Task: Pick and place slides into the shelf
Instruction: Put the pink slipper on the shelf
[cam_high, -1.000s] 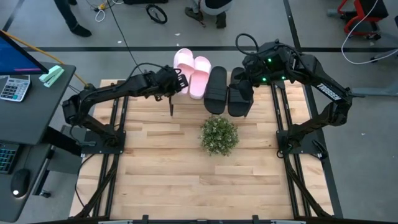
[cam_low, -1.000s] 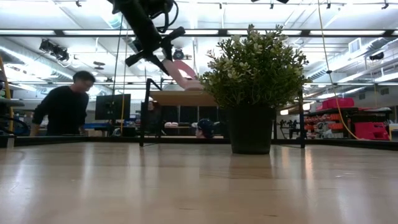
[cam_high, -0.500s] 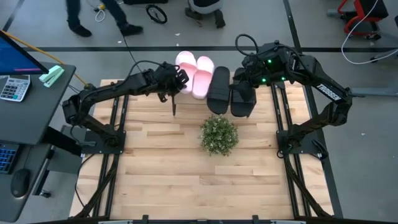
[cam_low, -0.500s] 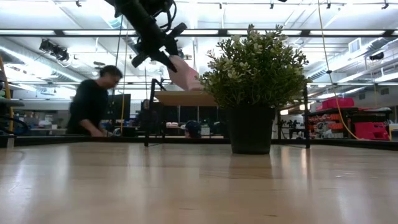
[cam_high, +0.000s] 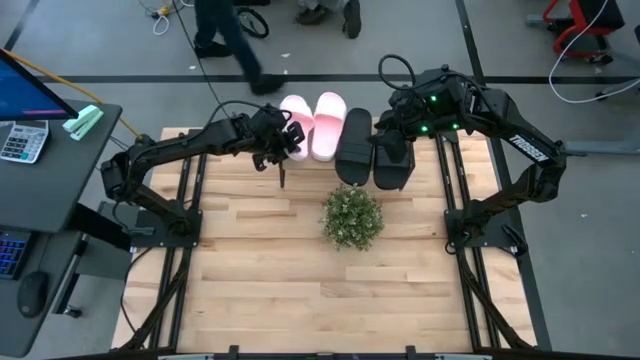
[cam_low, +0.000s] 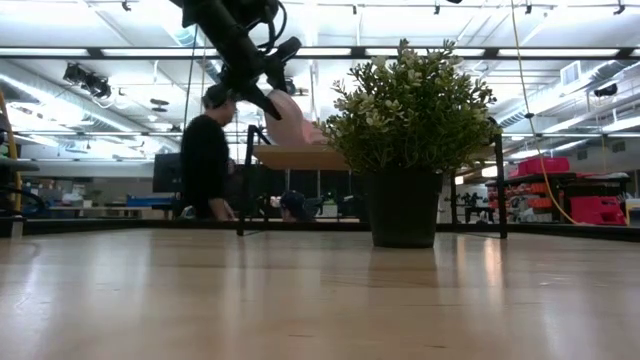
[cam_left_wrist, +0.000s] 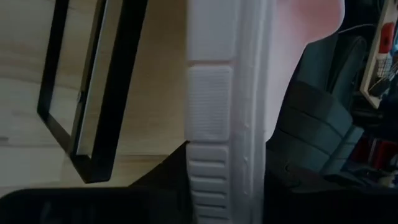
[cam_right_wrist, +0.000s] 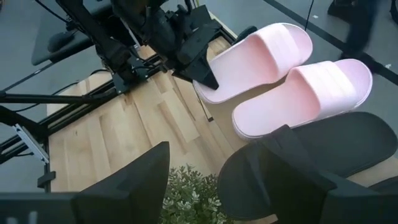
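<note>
A: Slatted wood bench (cam_high: 300, 270), potted plant (cam_high: 352, 217) mid-bench. Shelf (cam_low: 300, 157) at the far edge carries all four slides.

B: Left gripper (cam_high: 283, 141)?

A: Its fingers pinch the outer pink slide (cam_high: 294, 108) by its near end, tilted over the shelf.

B: Right gripper (cam_high: 390, 140)?

A: Over the outer black slide (cam_high: 391, 163); part open, not gripping it.

I see four slides on shelf (cam_low: 300, 157) top: pink pair (cam_high: 312, 122) left, outer pink slide (cam_right_wrist: 258, 59) tilted, heel raised; black pair (cam_high: 370, 152) right, flat, side by side.
</note>
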